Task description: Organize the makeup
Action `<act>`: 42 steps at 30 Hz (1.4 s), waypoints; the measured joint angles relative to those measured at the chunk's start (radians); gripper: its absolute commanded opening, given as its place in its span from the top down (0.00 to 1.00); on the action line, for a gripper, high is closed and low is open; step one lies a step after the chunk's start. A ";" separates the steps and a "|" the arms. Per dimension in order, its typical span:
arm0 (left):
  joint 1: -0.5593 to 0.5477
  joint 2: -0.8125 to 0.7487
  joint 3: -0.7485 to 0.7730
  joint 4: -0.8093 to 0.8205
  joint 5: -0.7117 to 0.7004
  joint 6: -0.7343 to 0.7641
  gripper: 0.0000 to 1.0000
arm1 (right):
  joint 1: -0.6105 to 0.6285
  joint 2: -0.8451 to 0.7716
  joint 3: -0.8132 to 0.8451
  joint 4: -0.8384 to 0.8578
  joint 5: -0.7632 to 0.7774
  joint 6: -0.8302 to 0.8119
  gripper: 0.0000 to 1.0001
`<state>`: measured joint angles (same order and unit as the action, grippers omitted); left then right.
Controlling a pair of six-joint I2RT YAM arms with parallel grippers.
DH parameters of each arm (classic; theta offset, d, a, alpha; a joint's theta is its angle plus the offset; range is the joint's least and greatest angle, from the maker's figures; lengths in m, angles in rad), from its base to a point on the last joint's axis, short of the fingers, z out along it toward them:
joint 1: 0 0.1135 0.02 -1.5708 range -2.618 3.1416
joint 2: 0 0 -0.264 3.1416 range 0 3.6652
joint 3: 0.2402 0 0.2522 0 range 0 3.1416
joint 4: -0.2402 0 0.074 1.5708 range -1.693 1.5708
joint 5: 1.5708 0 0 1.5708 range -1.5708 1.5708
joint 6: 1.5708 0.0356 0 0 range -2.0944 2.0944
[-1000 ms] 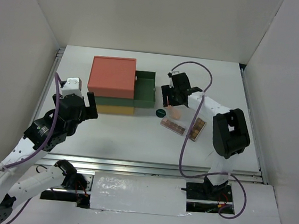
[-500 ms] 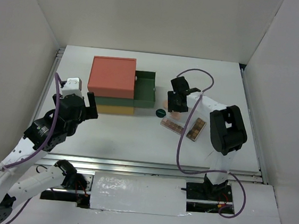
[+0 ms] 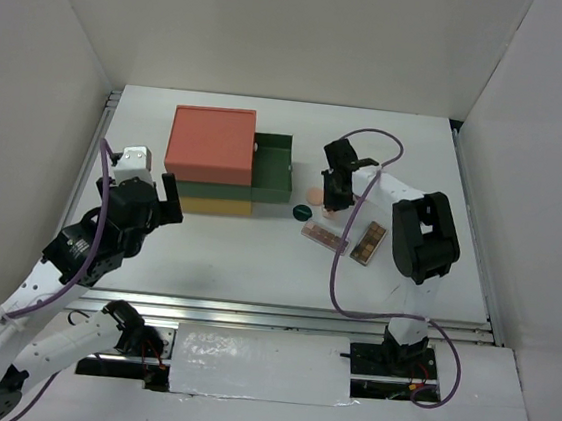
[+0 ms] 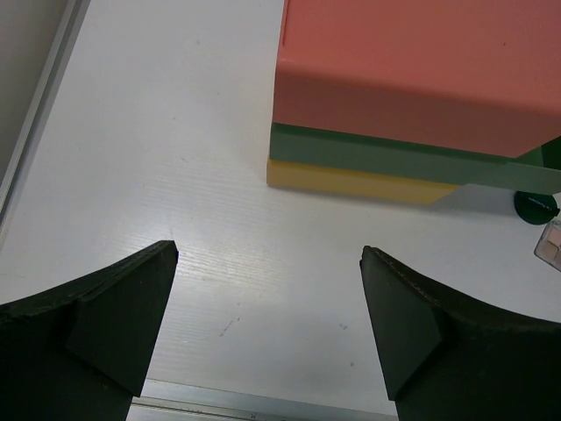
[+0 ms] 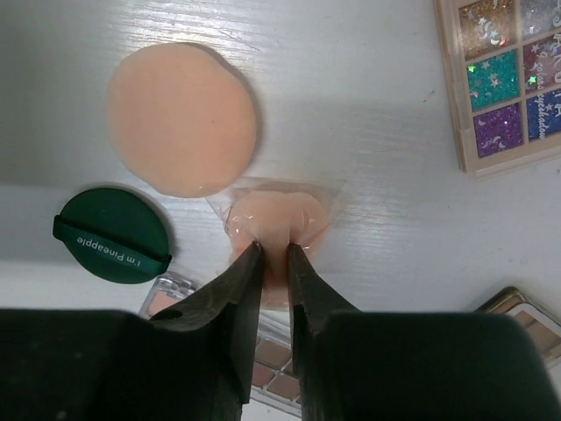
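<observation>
Top external view: a white table carries a stacked drawer box with an orange top, green middle and yellow base. The box's green drawer is pulled out to the right. The left arm reaches in from the near left. The left gripper hangs over bare table just in front of the box's left corner, its dark fingers spread wide with nothing between them. The right arm bends back toward the box from the right side. The right gripper points down just to the right of the pulled-out drawer. Right of the box and a little nearer lie a long brownish eyeshadow palette and a second long palette, angled toward each other and close together. In the right wrist view the right gripper's fingers are pinched together on the edge of a peach round puff sealed in a clear wrapper, which lies on the table. A bare peach round puff lies just beside the wrapped one, closer to the drawer. A dark-green disc with a lettered strap sits near both puffs, just off the box's front right corner.
</observation>
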<state>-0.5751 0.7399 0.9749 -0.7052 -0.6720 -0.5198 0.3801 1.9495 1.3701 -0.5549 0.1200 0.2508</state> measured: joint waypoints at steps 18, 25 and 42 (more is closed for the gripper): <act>-0.005 -0.004 0.000 -0.001 -0.004 0.000 0.01 | 0.061 -0.239 0.165 -0.064 -0.036 0.019 0.76; -0.005 -0.003 0.000 -0.002 -0.005 0.000 0.01 | 0.184 -0.180 0.422 -0.054 -0.187 0.053 0.68; -0.006 -0.003 0.000 -0.002 -0.005 0.000 0.00 | 0.206 -0.050 0.429 -0.021 -0.077 0.123 0.11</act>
<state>-0.5816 0.7368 0.9749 -0.7071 -0.6765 -0.5198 0.5865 1.8996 1.7988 -0.5762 0.0433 0.3740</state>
